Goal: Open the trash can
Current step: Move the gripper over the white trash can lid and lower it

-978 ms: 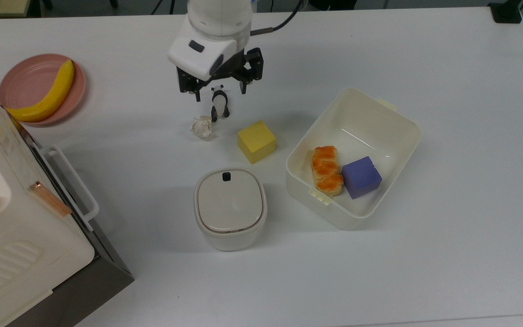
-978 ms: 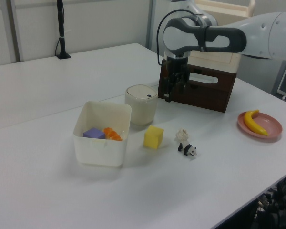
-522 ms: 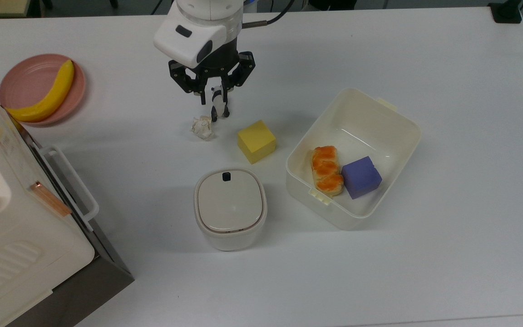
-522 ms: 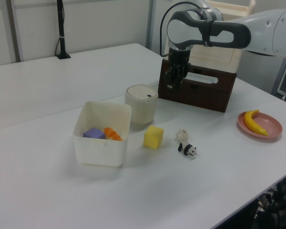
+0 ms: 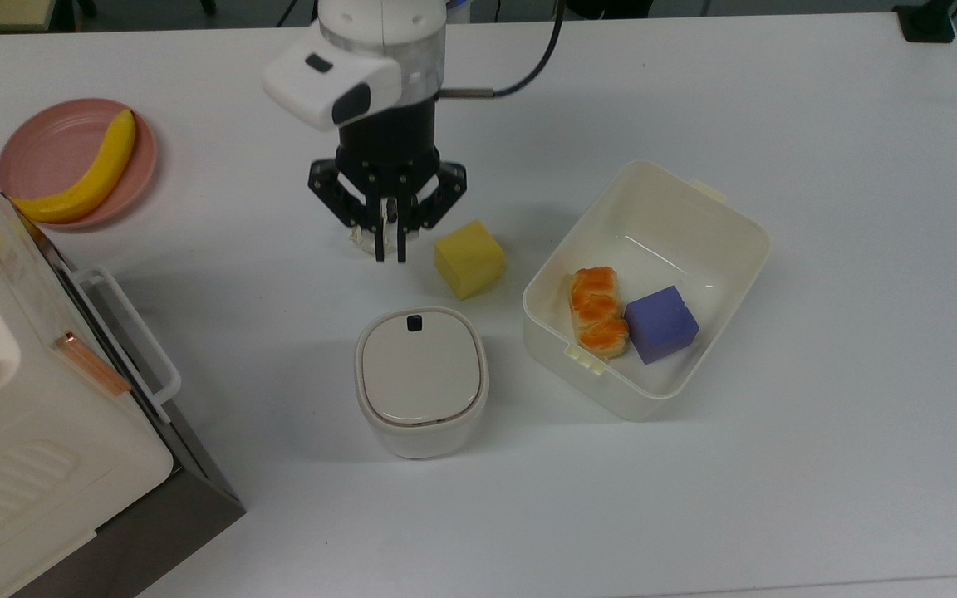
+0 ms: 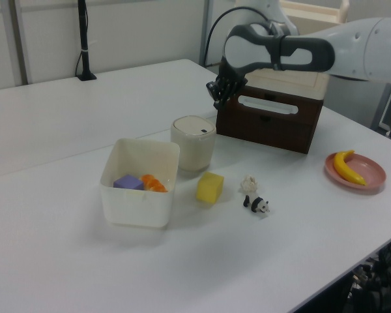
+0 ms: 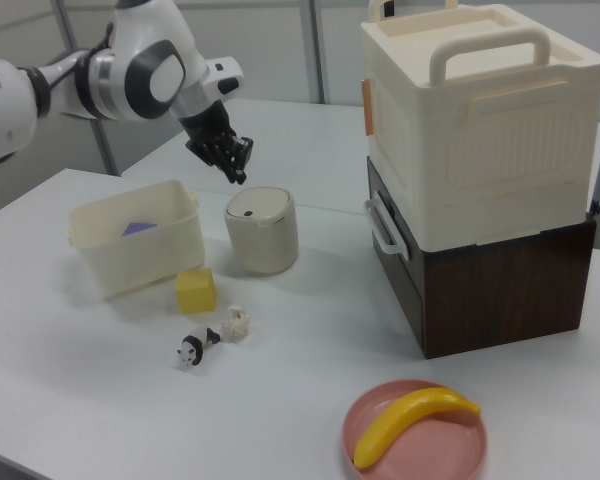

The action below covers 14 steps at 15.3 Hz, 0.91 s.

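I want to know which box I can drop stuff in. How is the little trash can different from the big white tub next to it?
The trash can has a lid closed on top, with a small black button; the tub has no lid and stands open. The trash can is smaller and rounded; the tub is bigger and more rectangular. The tub shows a purple block and a pastry inside; the trash can's inside is hidden. Both are cream-white.

gripper pts down, fingers nearly shut, arm raised.
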### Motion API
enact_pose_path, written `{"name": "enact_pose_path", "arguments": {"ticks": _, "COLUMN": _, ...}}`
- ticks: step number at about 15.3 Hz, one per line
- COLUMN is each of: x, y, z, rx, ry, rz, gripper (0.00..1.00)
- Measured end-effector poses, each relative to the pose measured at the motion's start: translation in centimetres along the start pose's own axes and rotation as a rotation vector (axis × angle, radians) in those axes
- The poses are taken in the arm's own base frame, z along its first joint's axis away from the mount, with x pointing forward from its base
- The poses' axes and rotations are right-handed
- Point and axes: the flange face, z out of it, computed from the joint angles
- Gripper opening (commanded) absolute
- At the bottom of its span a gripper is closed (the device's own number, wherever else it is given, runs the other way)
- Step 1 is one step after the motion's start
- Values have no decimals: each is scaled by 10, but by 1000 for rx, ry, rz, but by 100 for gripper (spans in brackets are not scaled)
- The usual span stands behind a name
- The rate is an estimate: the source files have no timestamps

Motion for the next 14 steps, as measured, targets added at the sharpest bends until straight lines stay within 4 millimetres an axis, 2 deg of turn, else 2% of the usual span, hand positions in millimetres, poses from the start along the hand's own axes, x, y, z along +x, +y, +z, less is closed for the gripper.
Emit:
{"name": "enact_pose_path", "arguments": {"ticks": 8, "x": 7, "y": -10, "z": 74, "rx": -59, "ry": 26, "rz": 19, "gripper": 16}}
{"name": "enact_pose_path", "arguments": {"ticks": 11, "x": 6, "y": -19, "z": 93, "rx": -58, "ry": 5, "rz": 14, "gripper": 15}}
{"name": "enact_pose_path", "arguments": {"ticks": 14, "x": 6, "y": -29, "z": 97, "rx": -74, "ry": 4, "rz": -5, "gripper": 15}}
